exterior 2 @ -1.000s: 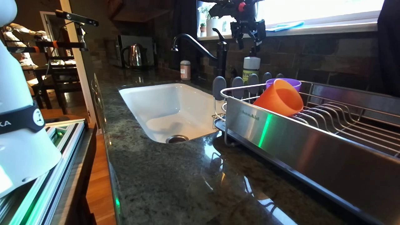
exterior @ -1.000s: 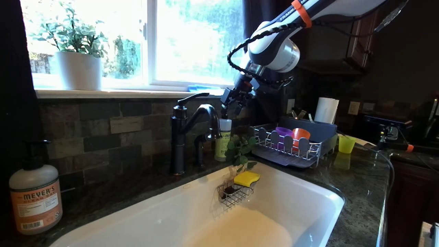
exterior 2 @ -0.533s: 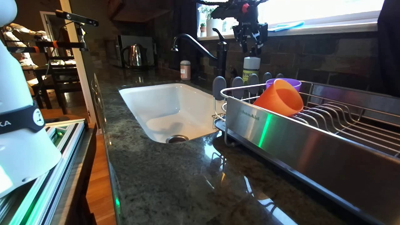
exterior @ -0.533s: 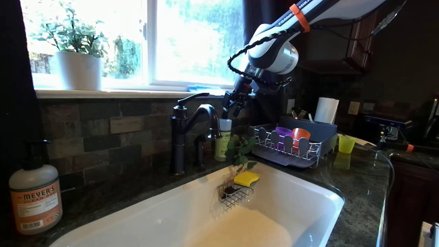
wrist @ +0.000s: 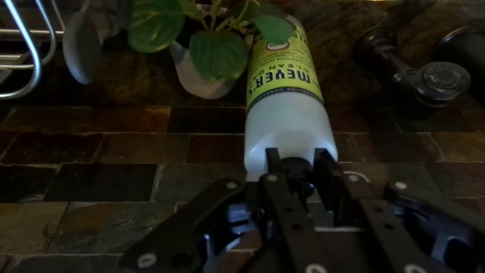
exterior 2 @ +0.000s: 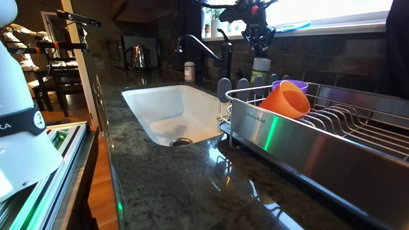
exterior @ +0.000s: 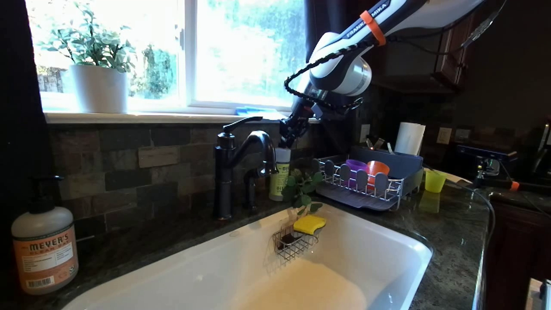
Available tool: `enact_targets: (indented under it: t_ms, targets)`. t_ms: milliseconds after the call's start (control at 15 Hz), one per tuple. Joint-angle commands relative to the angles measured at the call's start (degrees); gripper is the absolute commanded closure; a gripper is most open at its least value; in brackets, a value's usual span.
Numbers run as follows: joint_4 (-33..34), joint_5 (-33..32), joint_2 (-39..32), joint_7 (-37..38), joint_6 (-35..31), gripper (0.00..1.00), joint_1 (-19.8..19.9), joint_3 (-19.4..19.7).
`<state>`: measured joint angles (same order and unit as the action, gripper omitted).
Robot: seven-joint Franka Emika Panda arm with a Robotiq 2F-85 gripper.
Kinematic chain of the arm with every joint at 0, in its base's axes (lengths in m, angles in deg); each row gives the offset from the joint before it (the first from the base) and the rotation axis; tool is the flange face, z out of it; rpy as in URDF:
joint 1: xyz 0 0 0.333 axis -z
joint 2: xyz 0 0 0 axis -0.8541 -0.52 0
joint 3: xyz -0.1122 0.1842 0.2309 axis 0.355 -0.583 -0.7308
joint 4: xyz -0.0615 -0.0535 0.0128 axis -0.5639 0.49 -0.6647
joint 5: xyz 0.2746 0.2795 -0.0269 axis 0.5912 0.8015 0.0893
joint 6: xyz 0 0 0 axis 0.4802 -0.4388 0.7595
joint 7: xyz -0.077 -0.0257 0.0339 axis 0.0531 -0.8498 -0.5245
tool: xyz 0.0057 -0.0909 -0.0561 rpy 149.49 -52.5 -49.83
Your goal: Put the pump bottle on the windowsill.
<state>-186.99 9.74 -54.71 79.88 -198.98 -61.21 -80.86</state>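
The hand [wrist: 297,161] is part open around the dark pump top of the yellow-green Meyer's pump bottle [wrist: 284,81], one finger on each side of it. The bottle leans slightly, near the faucet [exterior: 223,181] and to its right in both exterior views; whether its base touches the worktop [exterior 2: 153,182] I cannot tell. Between bottle and faucet stands a small dark fixture [exterior: 250,191], and on the bottle's side away from the faucet is a leafy plant [wrist: 218,55] in a pale pot [wrist: 199,79]. Farther right of the faucet sits the dish rack [exterior 2: 319,156], holding a tilted orange cup [exterior 2: 286,102] and a purple cup [exterior 2: 298,86]; a lime-green cup [exterior: 434,181] is on the worktop, even farther from the faucet. In front of the faucet lies the white sink [exterior: 370,241], where a yellow sponge [exterior: 310,224] rests on a wire caddy [exterior: 297,249], lower than the faucet. Behind the faucet, above the stone tiles [exterior: 163,178], runs the white windowsill [exterior: 172,117], bearing a white-potted plant [exterior: 99,77] to the faucet's left and a blue object [exterior 2: 294,26] to its right. Left of the faucet, well apart from it, the orange-labelled Meyer's pump bottle [exterior: 45,249] stands on the worktop
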Motion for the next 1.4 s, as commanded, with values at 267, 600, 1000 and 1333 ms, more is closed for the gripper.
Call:
enact_targets:
  t_ms: [267, 600, 1000, 1333]
  targets:
    - [0.98, -1.87, -1.28, 0.35, -1.73, 0.3, -0.36, 0.16]
    - [1.22, -1.72, -1.6, 0.61, -2.05, 0.14, -0.36, 0.17]
    - [2.02, -1.83, -3.14, 0.8, -4.45, 0.67, -0.33, 0.33]
    - [2.61, -2.37, -2.96, 2.52, -3.43, 0.92, -0.9, 0.69]
